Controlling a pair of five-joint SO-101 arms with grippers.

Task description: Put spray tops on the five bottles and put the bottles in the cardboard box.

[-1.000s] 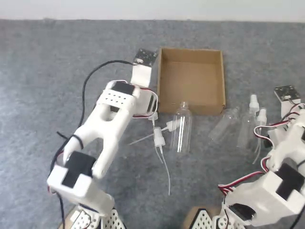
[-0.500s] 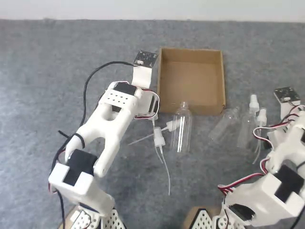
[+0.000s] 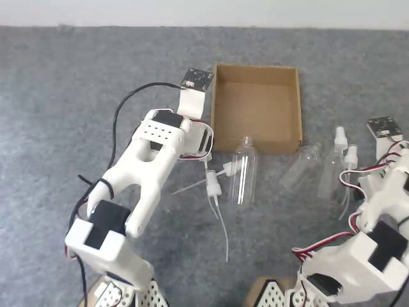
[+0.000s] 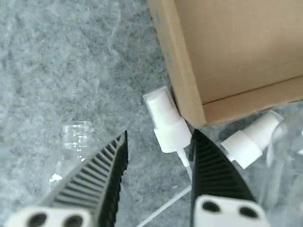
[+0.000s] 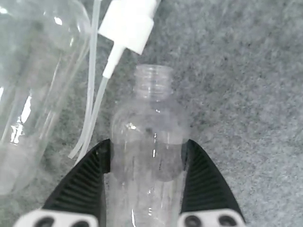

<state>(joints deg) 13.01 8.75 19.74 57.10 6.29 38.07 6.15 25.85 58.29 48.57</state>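
Where the right gripper (image 5: pixel 147 144) sits: closed on the body of an uncapped bottle (image 5: pixel 147 104), whose neck points away from it, low over the grey carpet (image 5: pixel 246 94)
Holding advice: I judge a firm, level hold on the body best, leaving the neck free for a top; too hard a squeeze could dent thin plastic
Beside that bottle: a loose spray top (image 5: pixel 129 23) with its tube trailing alongside, and a neighbour bottle (image 5: pixel 33 75) just beside, so that flank is crowded
Left gripper (image 4: pixel 159 134): fingers wide apart, with a white spray top (image 4: pixel 166 124) lying between them
Step in hand: probably picking up this top; better to pinch the white collar than the thin tube, then lift straight up
Tight edge: this top lies just beside the corner of the cardboard box (image 4: pixel 236 42), so one finger has scant room there
Other neighbours: a second top (image 4: pixel 246 142) and a bottle neck (image 4: pixel 75 135) close by
Middle bottle (image 3: pixel 243 176): lying near the box front
Box: no bottle in it yet
Open room: broad bare carpet on the left arm's outer side and beyond the box
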